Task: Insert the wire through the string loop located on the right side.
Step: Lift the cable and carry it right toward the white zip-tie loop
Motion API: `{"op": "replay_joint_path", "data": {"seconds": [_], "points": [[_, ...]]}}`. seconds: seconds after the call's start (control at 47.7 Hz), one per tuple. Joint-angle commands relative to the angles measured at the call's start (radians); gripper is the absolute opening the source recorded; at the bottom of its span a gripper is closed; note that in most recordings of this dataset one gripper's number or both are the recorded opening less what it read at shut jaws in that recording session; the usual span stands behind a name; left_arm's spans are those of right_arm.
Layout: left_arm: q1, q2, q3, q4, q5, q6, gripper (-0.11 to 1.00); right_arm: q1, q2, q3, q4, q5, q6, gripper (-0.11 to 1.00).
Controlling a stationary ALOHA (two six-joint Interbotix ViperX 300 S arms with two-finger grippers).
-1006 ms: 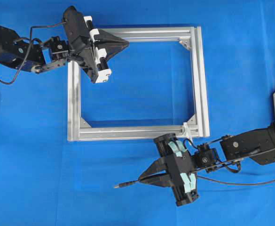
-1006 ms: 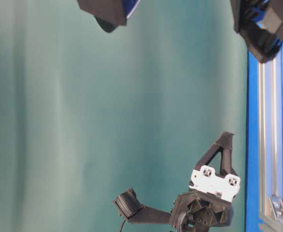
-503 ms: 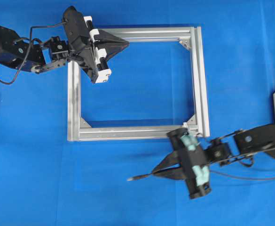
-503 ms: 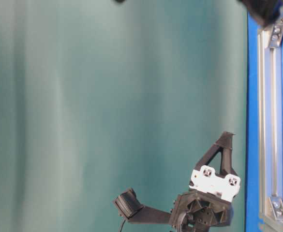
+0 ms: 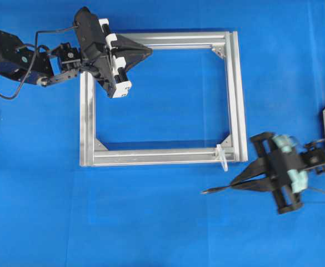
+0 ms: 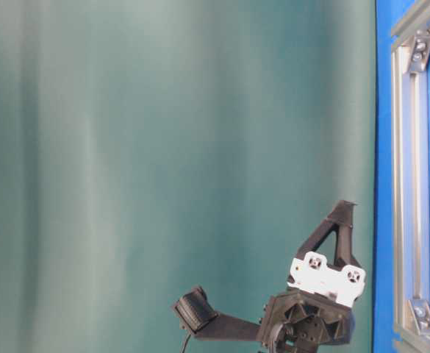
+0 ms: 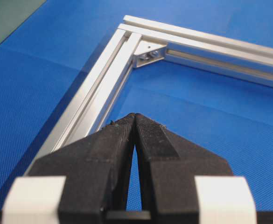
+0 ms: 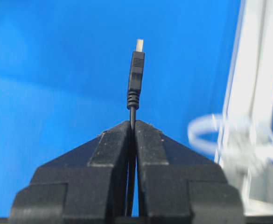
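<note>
right tool (image 5: 237,183) clamped on the wire (image 8: 136,84), lining up. next: steer plug toward string loop (image 8: 211,135) at two o'clock. left tool (image 7: 135,119) closed, empty.

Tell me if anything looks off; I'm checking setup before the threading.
Nothing stands out. The frame lies flat and square, the string loop sits at its lower right corner, and the right end effector holds the wire straight.

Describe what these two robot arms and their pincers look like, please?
Both arms are black, jointed and trailed by thin black cables. The left pincer has wedge-shaped black fingers tapering to a point, with white blocks behind them. The right pincer has the same black wedge fingers, with pale green tape on its body.
</note>
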Motion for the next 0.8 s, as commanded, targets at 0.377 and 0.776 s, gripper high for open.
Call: {"op": "replay_joint_path", "data": {"seconds": [0.377, 0.776], "points": [[0.002, -0.031, -0.018, 0.005, -0.006, 0.002, 0.00, 0.003, -0.311, 0.173, 0.003, 0.124, -0.005, -0.04], [0.002, -0.029, -0.021, 0.005, -0.006, 0.000, 0.00, -0.080, -0.291, 0.183, 0.000, 0.098, -0.015, -0.04]]}}
